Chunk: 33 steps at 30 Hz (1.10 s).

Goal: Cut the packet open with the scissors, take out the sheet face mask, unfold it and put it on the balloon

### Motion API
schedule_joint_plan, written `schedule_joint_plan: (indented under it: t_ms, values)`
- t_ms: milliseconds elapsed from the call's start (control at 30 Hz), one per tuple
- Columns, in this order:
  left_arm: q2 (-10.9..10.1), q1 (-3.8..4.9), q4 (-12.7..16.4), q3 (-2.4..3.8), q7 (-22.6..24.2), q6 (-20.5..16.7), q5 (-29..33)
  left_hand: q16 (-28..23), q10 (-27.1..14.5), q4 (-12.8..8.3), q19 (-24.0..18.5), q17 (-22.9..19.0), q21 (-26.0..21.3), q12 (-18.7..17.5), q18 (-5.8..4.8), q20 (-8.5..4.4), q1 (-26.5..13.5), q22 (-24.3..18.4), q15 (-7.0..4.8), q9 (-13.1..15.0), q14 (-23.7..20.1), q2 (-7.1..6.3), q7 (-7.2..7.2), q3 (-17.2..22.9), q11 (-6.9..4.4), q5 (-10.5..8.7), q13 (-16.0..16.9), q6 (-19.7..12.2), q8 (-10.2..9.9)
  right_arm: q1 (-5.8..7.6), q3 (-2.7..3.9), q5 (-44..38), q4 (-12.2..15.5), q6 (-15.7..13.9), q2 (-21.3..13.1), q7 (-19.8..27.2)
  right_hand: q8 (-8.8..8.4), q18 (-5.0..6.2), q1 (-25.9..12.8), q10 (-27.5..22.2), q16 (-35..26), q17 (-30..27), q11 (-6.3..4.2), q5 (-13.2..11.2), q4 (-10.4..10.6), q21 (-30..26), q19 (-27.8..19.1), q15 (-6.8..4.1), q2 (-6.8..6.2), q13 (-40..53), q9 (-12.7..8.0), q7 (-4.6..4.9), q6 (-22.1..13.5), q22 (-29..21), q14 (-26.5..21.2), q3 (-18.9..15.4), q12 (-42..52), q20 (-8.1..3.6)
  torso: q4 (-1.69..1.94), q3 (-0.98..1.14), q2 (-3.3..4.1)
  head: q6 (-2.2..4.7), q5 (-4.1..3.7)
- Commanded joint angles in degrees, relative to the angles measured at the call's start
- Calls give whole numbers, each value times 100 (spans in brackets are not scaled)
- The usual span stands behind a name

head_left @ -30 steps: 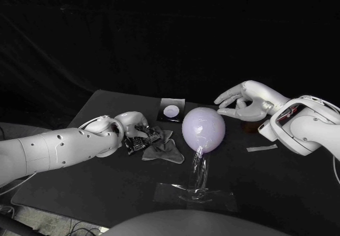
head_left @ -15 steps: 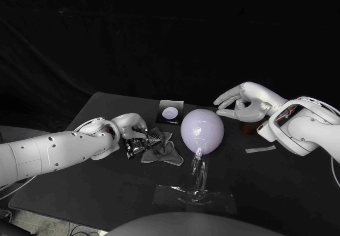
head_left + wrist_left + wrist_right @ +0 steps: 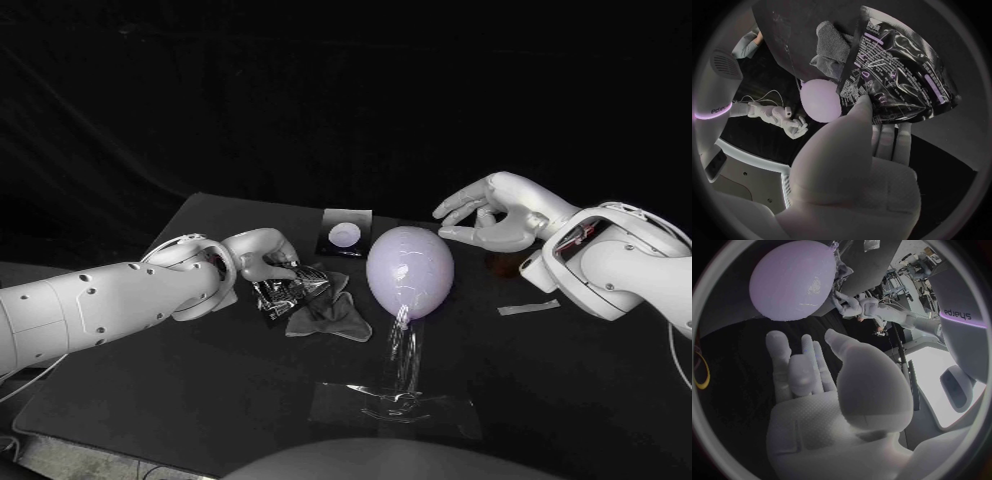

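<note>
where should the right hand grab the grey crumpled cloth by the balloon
The grey crumpled cloth lies low on the table, the packet in the left hand overlapping its left edge. So probably pinch the free lobe nearest the balloon, the fingers of the right hand coming down from the balloon's side.

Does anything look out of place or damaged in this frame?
The packet in the left hand is badly crumpled. A grey cloth, probably a small towel, lies bunched on the table beside the bare balloon. A loose pale strip lies near the right arm.
</note>
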Motion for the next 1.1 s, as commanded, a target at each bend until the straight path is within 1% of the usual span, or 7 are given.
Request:
schedule_joint_plan:
  t_ms: [33, 233, 467, 667, 900, 1000, 1100]
  values:
    - [-17, 98, 7, 22, 246, 274, 156, -49, 88, -3, 3, -15, 43, -75, -122, -10, -62, 20, 8, 19, 70, -4, 23, 139, -2, 24, 2, -50, 45, -8, 3, 32, -19, -15, 17, 59, -5, 88, -14, 7, -33, -6, 3, -1, 27, -13, -53, -17, 33, 3, 5, 32, -12, 7, -43, 2, -23, 7, -1, 3, 8, 17, 9]
    - [-22, 218, -22, 30, 228, 405, 183, -145, 55, -3, -39, -49, 85, -220, -160, 3, -160, 47, 51, 24, 27, -49, 83, 421, 53, 27, -2, -162, 28, -16, 3, 62, -31, -6, 33, 69, -6, 89, -18, 5, -35, -9, 4, -1, 31, -18, -57, -16, 36, 3, 5, 34, -14, 6, -44, 2, -24, 7, -4, 8, 8, 17, 21]
    - [-15, 249, -29, 32, 271, 465, 172, -232, -16, -2, -108, -76, 108, -259, -214, 1, -293, 65, 93, 31, -18, -77, 134, 769, 102, 24, 0, -263, 13, -19, 3, 81, -30, -2, 36, 77, -9, 92, -25, 0, -44, -28, 6, 0, 40, -36, -70, -15, 37, 2, 4, 36, -19, -3, -49, 1, -28, 8, -3, 9, 8, 23, 6]
    - [-37, 292, -30, 34, 400, 472, 237, -271, -56, -12, -138, -84, 128, -259, -236, -3, -391, 78, 107, 45, -33, -93, 150, 996, 119, 23, 0, -317, 17, -19, 4, 97, -59, -29, 60, 82, -12, 92, -32, -9, -34, -14, 8, 4, 55, -34, -75, -14, 51, 0, 4, 37, -24, 4, -48, 6, -32, 10, -1, 7, 7, 73, 0]
    - [-59, 456, 4, 36, 506, 563, 466, -277, -28, -30, -154, -77, 158, -249, -244, -9, -464, 96, 98, 74, -1, -171, 138, 1180, 108, 23, 5, -314, 55, -14, 5, 334, -147, -45, 133, 60, 5, 75, -43, 18, 43, 97, -5, 16, 112, 88, -24, -21, 139, 5, 16, 21, 6, 91, -8, 48, -20, 11, 2, 2, 8, 144, -6]
    - [-65, 552, 47, 37, 521, 608, 617, -275, -16, -34, -157, -75, 166, -247, -244, -10, -477, 100, 94, 81, 11, -186, 136, 1217, 105, 23, 6, -311, 65, 6, 6, 507, -205, -39, 194, 27, 26, 56, -41, 62, 131, 222, -24, 24, 138, 219, 43, -37, 179, 9, 30, 0, 42, 178, 37, 76, -6, 5, -3, 0, 8, 177, -20]
    - [-58, 679, 109, 37, 528, 640, 727, -272, 1, -39, -158, -71, 177, -244, -245, -11, -494, 107, 89, 90, 27, -204, 133, 1263, 100, 23, 7, -306, 78, 57, 7, 726, -304, -22, 288, -29, 58, 29, -41, 156, 302, 486, -58, 36, 168, 401, 140, -68, 223, 23, 50, -38, 95, 296, 114, 108, 24, -7, 0, -6, 3, 242, -36]
